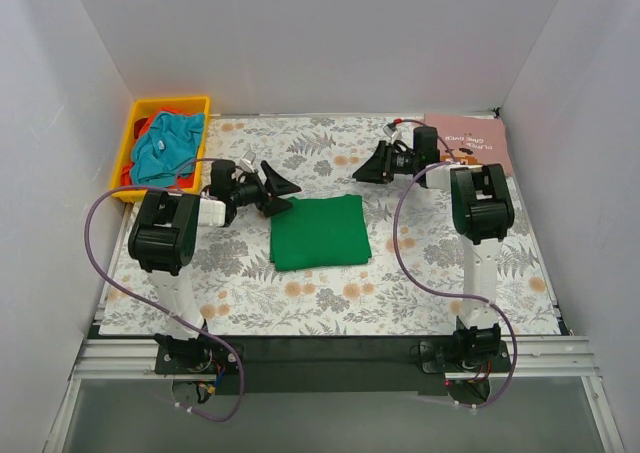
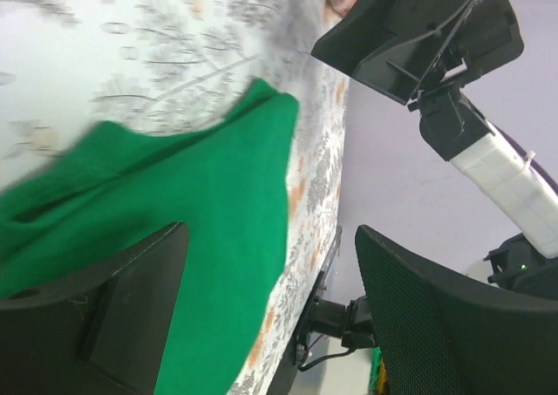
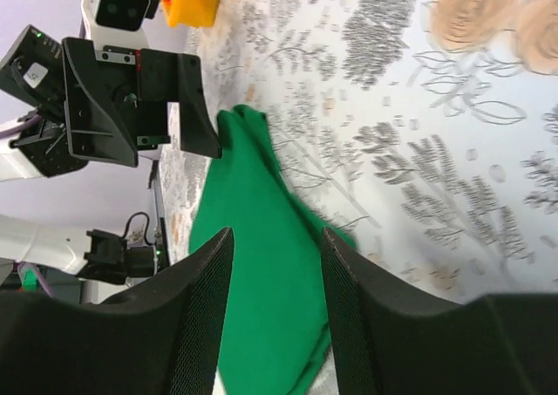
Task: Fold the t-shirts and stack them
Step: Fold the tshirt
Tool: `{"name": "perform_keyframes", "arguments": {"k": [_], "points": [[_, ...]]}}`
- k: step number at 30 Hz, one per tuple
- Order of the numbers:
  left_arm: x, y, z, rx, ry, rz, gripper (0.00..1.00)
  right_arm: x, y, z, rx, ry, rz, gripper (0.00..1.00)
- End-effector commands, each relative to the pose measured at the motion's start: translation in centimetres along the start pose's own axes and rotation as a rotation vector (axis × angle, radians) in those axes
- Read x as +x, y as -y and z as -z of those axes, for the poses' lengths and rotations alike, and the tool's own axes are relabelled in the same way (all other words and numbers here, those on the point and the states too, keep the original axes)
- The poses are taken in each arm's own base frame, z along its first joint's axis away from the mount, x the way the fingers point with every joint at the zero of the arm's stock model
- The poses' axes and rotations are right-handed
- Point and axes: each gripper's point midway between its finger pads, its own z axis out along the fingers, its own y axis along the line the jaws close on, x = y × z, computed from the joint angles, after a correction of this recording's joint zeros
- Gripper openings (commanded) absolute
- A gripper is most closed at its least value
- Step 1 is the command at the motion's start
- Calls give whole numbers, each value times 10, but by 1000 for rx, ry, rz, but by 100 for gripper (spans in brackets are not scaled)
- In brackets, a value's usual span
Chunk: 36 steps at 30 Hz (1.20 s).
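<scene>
A bright green t-shirt [image 1: 320,232] lies folded into a rectangle on the floral table cover at the middle of the table; it also shows in the left wrist view [image 2: 209,229] and in the right wrist view [image 3: 261,264]. My left gripper [image 1: 281,191] is open and empty, just left of the shirt's far left corner. My right gripper [image 1: 367,168] is partly open and empty, just beyond the shirt's far right corner. A teal t-shirt [image 1: 167,148] and a red one [image 1: 128,176] lie crumpled in the yellow bin. A dusty pink folded shirt [image 1: 475,141] lies at the far right.
The yellow plastic bin [image 1: 135,118] stands at the far left corner of the table. White walls close the left, back and right sides. The floral cover [image 1: 330,293] spans the table, with a dark rail along the near edge.
</scene>
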Motion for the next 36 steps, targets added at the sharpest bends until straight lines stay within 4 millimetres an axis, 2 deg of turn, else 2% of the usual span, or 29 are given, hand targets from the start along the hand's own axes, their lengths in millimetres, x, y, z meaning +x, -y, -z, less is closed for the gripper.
{"name": "perform_keyframes", "arguments": {"k": [1, 2, 4, 5, 6, 8, 10, 11, 12, 14, 15, 17, 18, 21, 22, 25, 26, 27, 28, 29, 30, 31, 32, 33, 34, 35, 36], "points": [[8, 69, -1, 127, -16, -173, 76, -24, -75, 16, -78, 31, 159, 52], [8, 80, -3, 151, -10, -192, 76, -21, -86, 21, -83, 32, 164, 52], [14, 90, -15, 166, -18, -205, 76, -12, -95, 25, -95, 20, 158, 52], [13, 87, -24, 166, -23, -195, 76, -2, -93, 28, -92, 12, 134, 52], [16, 86, -31, 165, -34, -168, 76, 0, -103, 32, -98, 12, 137, 52], [12, 77, -42, 160, -24, -141, 75, 10, -110, 38, -108, 0, 126, 52], [7, 57, -59, 122, -26, -107, 74, 25, -108, 41, -106, -16, 100, 53], [6, 50, -63, 105, -33, -89, 74, 28, -114, 45, -107, -12, 108, 54], [5, 36, -71, 83, -40, -68, 74, 40, -109, 47, -99, -21, 79, 55], [6, 15, -77, 26, -55, -33, 74, 46, -114, 53, -100, -20, 82, 56], [7, 6, -81, 8, -62, -24, 74, 54, -110, 57, -93, -22, 60, 57], [5, 4, -83, -1, -66, -44, 74, 56, -114, 64, -88, -11, 73, 59], [2, 8, -83, 6, -63, -58, 74, 55, -112, 69, -78, 3, 75, 60], [-14, 51, -74, 71, -30, -167, 76, 54, -111, 82, -49, 38, 80, 62], [-25, 83, -65, 107, 10, -245, 78, 58, -108, 86, -33, 48, 66, 62], [-34, 117, -47, 107, 64, -422, 86, 55, -110, 101, 7, 99, 73, 65], [-34, 142, -31, 116, 96, -534, 89, 60, -113, 106, 24, 113, 73, 66], [-34, 150, -24, 110, 112, -580, 91, 58, -108, 112, 63, 145, 67, 68], [-30, 160, -16, 116, 114, -637, 93, 60, -107, 116, 85, 162, 68, 68], [-17, 169, -6, 109, 94, -667, 93, 68, -107, 120, 109, 176, 60, 70], [-10, 171, 0, 104, 82, -754, 93, 69, -106, 123, 130, 192, 63, 74], [-1, 172, 3, 89, 69, -796, 93, 69, -101, 126, 166, 216, 55, 76], [12, 165, 6, 56, 33, -814, 93, 71, -104, 128, 180, 228, 52, 77], [31, 171, 12, 65, 18, -937, 91, 75, -98, 130, 209, 243, 22, 81], [36, 169, 13, 39, 26, -994, 88, 77, -98, 131, 218, 252, 17, 84], [49, 160, 17, 0, -10, -1032, 84, 77, -102, 134, 221, 264, 24, 86], [77, 159, 17, 4, -52, -1098, 81, 83, -99, 135, 231, 267, 10, 90]]}}
